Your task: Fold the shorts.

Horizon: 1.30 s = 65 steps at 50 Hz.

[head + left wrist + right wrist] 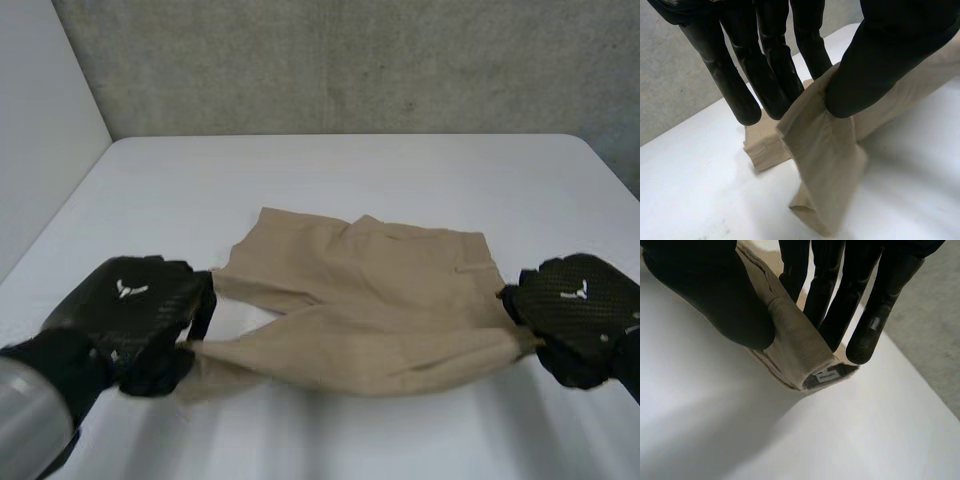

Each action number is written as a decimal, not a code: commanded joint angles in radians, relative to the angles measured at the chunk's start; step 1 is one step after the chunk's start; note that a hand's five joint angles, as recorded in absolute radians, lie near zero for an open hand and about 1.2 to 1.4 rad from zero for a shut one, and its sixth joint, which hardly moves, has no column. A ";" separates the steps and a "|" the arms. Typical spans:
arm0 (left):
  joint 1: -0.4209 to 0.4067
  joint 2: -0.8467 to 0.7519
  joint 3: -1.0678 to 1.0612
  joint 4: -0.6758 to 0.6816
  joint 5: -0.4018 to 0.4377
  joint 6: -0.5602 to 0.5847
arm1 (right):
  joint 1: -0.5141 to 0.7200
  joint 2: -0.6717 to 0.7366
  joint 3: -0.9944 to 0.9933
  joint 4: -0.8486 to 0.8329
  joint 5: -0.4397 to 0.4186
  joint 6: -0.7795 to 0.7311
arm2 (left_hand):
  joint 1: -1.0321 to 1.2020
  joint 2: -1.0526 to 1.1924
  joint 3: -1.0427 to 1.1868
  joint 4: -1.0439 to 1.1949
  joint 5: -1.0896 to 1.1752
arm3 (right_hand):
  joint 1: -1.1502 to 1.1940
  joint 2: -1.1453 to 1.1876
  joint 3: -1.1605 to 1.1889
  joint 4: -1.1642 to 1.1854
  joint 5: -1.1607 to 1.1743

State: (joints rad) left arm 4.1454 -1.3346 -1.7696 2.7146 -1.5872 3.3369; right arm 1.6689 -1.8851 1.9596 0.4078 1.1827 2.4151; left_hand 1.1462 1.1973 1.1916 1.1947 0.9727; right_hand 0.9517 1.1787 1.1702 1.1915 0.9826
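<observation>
Two robot hands are on the cloth from where I sit. The tan shorts (370, 300) lie across the middle of the white desk (350, 170), sideways to me, with the waistband end towards the right arm and the leg ends towards the left arm.

The far part of the shorts rests flat on the desk. The near part is raised off it and drawn out in a long band between the two hands.

The left robot hand (135, 315) grips the leg end of that band. In its wrist view the thumb (880, 65) presses down on the cloth and the fingers (785, 80) stand straight on the other side of it, so the fabric is pinched between them. Below the grip, a loose length of leg (825, 190) hangs down, and its hem hangs free above the desk. The other leg lies flat just beyond it.

The right robot hand (578, 310) grips the waistband end. In its wrist view the thumb (705, 295) sits on one side of a thick folded bundle of waistband and the fingers (880, 305) on the other, clamping it. A small label (827, 376) shows inside the open end of the bundle, which is well above the desk.

A grey wall (350, 60) stands behind the desk.
</observation>
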 commanded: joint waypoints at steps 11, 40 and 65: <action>-0.082 0.203 -0.077 -0.190 0.072 -0.011 | -0.210 0.001 -0.041 0.361 -0.090 -0.341 | 0.250 0.199 0.205 0.202 0.249 | 0.445 0.218 0.226 0.205 0.239; 0.042 -0.811 0.593 0.266 0.059 0.179 | 0.072 0.705 -0.536 -0.130 0.092 -0.025 | 0.250 0.199 0.205 0.202 0.249 | 0.445 0.218 0.226 0.205 0.239; 0.070 -1.413 1.151 0.587 0.072 0.435 | 0.201 1.172 -0.791 -0.618 0.307 -0.129 | 0.250 0.199 0.205 0.202 0.249 | 0.445 0.218 0.226 0.205 0.239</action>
State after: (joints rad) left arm 4.2258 -2.6499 -0.6831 3.2332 -1.5229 3.7388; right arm 1.8561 -0.7800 1.1848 -0.0901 1.4687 2.3360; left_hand 1.1461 1.1993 1.1933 1.1953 0.9727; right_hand 0.9606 1.1787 1.1794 1.1920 0.9906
